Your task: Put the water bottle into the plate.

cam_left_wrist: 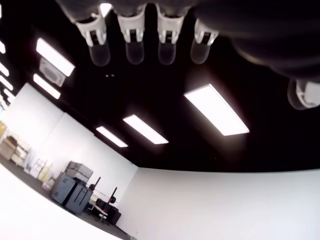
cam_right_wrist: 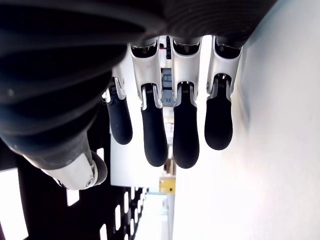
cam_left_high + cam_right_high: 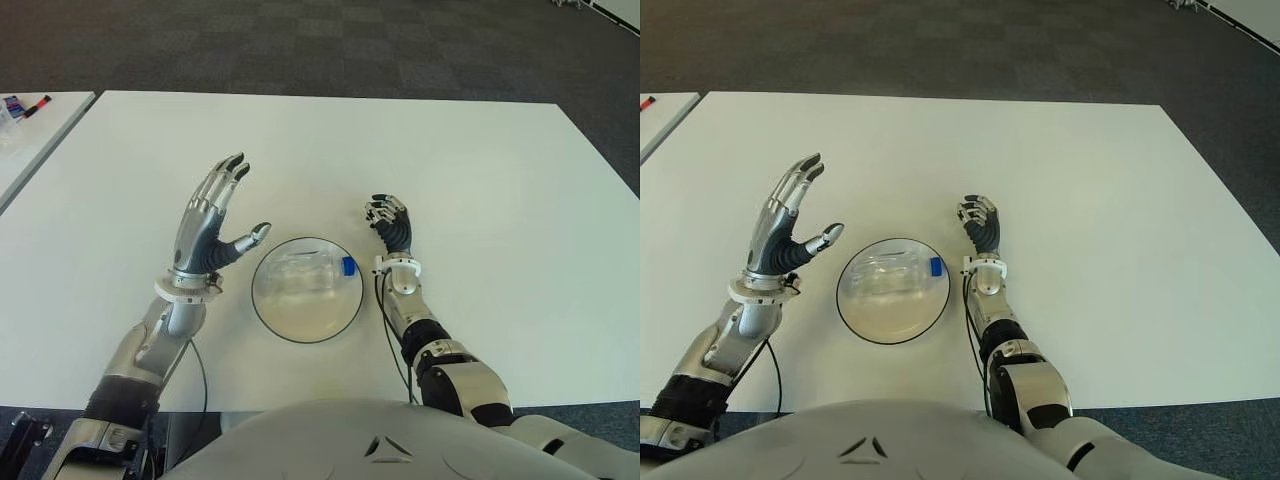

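A clear water bottle (image 3: 308,274) with a blue cap (image 3: 348,266) lies on its side inside the round glass plate (image 3: 290,328) near the table's front edge. My left hand (image 3: 215,215) is raised just left of the plate, fingers spread and pointing up, holding nothing. My right hand (image 3: 390,225) shows just right of the plate, close to the white table (image 3: 480,180). Its fingers (image 2: 185,135) are loosely curled with nothing between them. The left wrist view looks up at a ceiling past the straight fingertips (image 1: 134,37).
A second white table (image 3: 30,130) stands at the far left with a red marker (image 3: 36,104) and small items on it. Dark carpet (image 3: 400,50) lies beyond the table's far edge. Cables run along both forearms.
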Action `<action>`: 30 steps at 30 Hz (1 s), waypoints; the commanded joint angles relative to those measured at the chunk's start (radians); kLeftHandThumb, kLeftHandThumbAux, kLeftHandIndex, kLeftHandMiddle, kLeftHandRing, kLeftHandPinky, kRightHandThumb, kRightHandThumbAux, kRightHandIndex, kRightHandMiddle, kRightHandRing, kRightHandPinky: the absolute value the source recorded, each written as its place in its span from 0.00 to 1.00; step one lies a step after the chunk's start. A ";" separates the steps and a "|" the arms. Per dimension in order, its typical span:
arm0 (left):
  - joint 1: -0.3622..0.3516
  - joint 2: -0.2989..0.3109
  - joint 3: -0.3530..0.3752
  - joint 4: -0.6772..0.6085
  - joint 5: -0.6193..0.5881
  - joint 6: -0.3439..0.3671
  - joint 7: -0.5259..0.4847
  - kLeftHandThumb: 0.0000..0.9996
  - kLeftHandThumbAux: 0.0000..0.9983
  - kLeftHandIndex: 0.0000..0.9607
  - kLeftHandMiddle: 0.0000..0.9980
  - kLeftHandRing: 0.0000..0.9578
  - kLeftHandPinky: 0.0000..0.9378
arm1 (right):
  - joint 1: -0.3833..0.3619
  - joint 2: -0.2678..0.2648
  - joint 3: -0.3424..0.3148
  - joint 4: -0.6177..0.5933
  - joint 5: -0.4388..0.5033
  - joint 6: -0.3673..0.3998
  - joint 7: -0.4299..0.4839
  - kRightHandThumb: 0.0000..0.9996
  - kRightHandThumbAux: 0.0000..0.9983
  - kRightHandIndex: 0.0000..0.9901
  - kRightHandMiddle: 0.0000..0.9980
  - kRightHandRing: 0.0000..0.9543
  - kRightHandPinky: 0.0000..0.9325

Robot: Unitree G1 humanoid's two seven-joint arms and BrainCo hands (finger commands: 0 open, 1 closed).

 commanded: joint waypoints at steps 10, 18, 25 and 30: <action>-0.177 -0.217 0.126 0.281 -0.695 0.110 -0.440 0.19 0.53 0.00 0.04 0.04 0.12 | 0.031 0.004 0.006 0.038 -0.008 0.023 -0.014 0.94 0.67 0.35 0.48 0.56 0.63; -0.163 -0.320 0.215 0.269 -0.986 0.199 -0.628 0.19 0.70 0.08 0.14 0.17 0.25 | 0.035 -0.003 0.008 0.033 -0.009 0.026 -0.010 0.94 0.67 0.35 0.49 0.56 0.64; -0.169 -0.348 0.247 0.273 -0.956 0.187 -0.658 0.19 0.74 0.14 0.21 0.22 0.27 | 0.036 -0.001 0.003 0.034 0.002 0.027 0.005 0.94 0.67 0.35 0.49 0.56 0.63; -0.176 -0.364 0.268 0.285 -0.930 0.181 -0.666 0.19 0.75 0.17 0.25 0.26 0.29 | 0.036 0.000 0.002 0.035 0.004 0.027 0.008 0.94 0.67 0.35 0.49 0.57 0.62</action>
